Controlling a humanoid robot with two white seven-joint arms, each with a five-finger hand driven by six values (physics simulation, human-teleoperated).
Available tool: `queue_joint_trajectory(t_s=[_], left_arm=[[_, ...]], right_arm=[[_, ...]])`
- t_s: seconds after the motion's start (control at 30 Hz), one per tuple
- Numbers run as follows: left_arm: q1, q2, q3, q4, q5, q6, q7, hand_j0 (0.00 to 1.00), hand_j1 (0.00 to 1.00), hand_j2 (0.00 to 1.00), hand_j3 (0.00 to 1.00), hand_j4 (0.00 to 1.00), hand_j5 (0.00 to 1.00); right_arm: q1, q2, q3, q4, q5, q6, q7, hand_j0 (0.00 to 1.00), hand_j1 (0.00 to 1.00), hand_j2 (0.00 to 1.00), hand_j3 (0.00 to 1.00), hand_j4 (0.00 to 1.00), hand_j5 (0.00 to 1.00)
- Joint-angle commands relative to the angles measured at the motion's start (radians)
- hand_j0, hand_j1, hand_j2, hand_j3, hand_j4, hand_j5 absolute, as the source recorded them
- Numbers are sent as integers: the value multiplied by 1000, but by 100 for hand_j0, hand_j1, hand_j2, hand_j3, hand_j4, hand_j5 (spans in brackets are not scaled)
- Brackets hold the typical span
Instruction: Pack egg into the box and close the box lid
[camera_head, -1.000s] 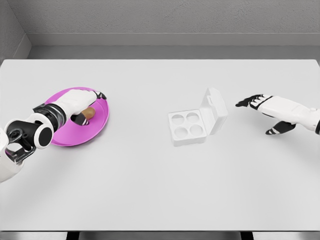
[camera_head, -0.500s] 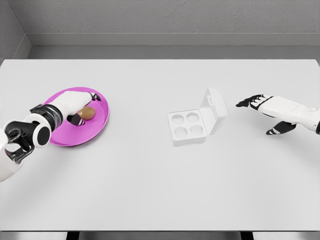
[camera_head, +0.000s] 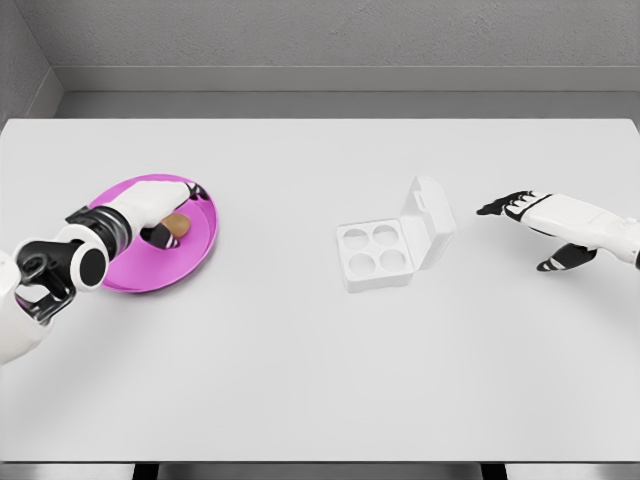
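Egg (camera_head: 176, 224): lying on magenta plate (camera_head: 190, 262), well apart from open egg box (camera_head: 378, 256).
Left hand (camera_head: 150, 205): fingers curled over egg; firm clamp cannot be told.
Right hand (camera_head: 530, 210): fingers apart, nothing held.
Risk: egg judged liable to roll away if loosely gripped.

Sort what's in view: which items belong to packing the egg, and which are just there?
Job: egg, under the left hand; box, four empty cups, lid open.
Just there: pink plate holding the egg; table; right hand, open beside the box.

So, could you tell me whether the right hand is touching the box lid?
Apart. The head view shows bare table between the right hand, fingers spread, and the upright lid of the box.
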Motion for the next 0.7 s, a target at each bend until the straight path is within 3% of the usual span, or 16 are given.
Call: queue_joint_trajectory(t_s=[0.0,0.47,0.67], left_arm=[[0,-2,5,1,14,-2,1,82,82,82,82,82,82],[14,-2,7,4,18,-2,4,79,79,79,79,79,79],[40,-1,39,13,20,-2,4,79,79,79,79,79,79]], right_arm=[[0,-2,-1,3,-7,2,0,100,100,100,100,100,100],[0,-3,-1,7,-5,2,0,100,100,100,100,100,100],[0,-3,-1,9,-5,2,0,100,100,100,100,100,100]])
